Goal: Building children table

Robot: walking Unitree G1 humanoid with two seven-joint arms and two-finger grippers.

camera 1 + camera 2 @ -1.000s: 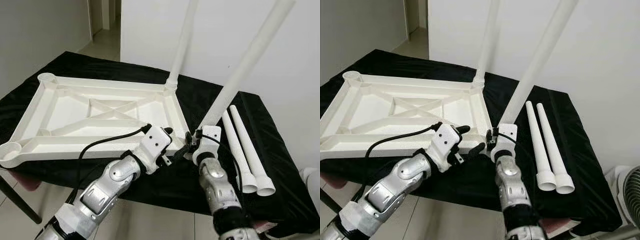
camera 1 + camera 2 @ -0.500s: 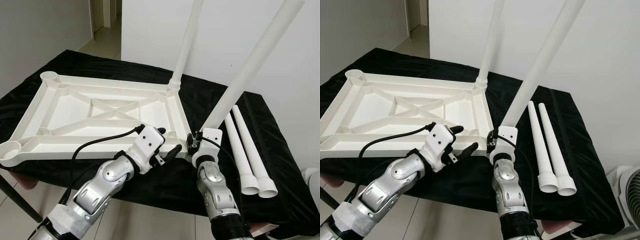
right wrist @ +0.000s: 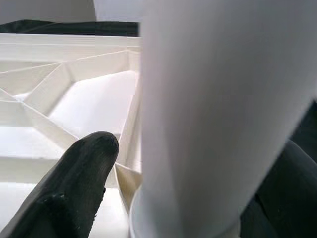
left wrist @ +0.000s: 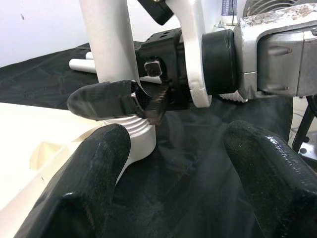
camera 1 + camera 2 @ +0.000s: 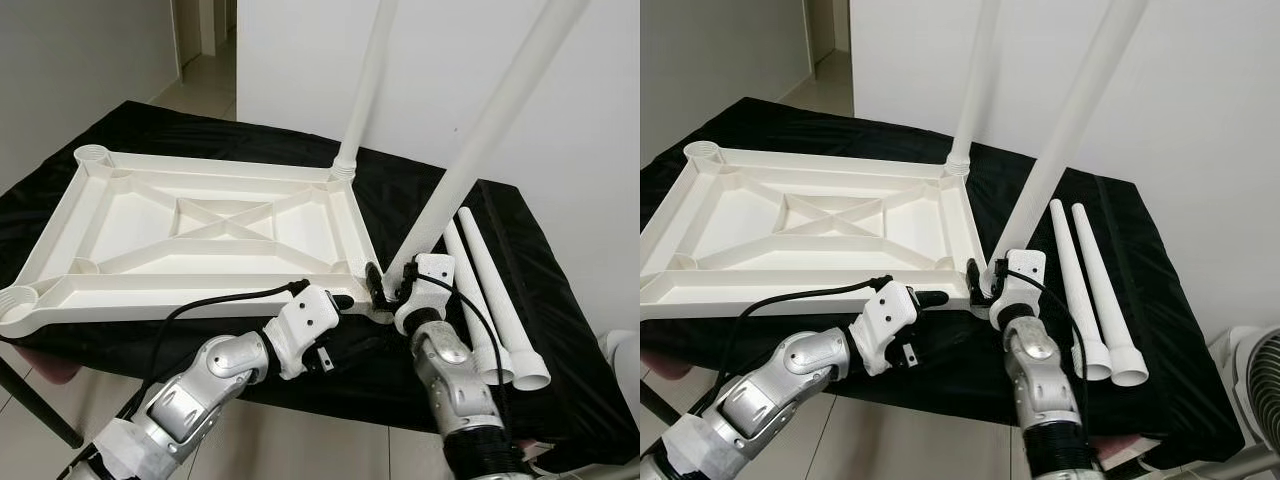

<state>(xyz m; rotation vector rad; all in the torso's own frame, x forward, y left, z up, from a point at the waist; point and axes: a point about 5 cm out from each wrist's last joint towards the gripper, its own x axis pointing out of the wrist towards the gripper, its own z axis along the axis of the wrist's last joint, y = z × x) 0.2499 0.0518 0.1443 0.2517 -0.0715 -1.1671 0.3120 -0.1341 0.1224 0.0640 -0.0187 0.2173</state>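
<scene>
A white tabletop (image 5: 150,300) lies upside down on a black-covered table (image 5: 420,200). One white leg (image 5: 362,90) stands upright in its far right corner. A second leg (image 5: 480,140) leans in the ribbed socket (image 4: 138,136) of the near right corner. My right gripper (image 5: 385,285) is open around this leg's base; its fingers (image 3: 84,178) flank the leg (image 3: 213,109). My left gripper (image 5: 352,322) hangs open just below the tabletop's front edge, pointing at that corner, with its fingers (image 4: 99,183) wide apart. Two loose legs (image 5: 490,290) lie side by side on the cloth to the right.
A white wall stands close behind the table, and a doorway opens at the back left. A fan (image 5: 1260,400) sits on the floor at the lower right. A dark table leg (image 5: 35,415) and something pink (image 5: 50,365) show under the front left edge.
My left gripper has dropped from the tabletop's rim to below its front edge, nearer the corner socket. My right gripper has opened low around the leaning leg.
</scene>
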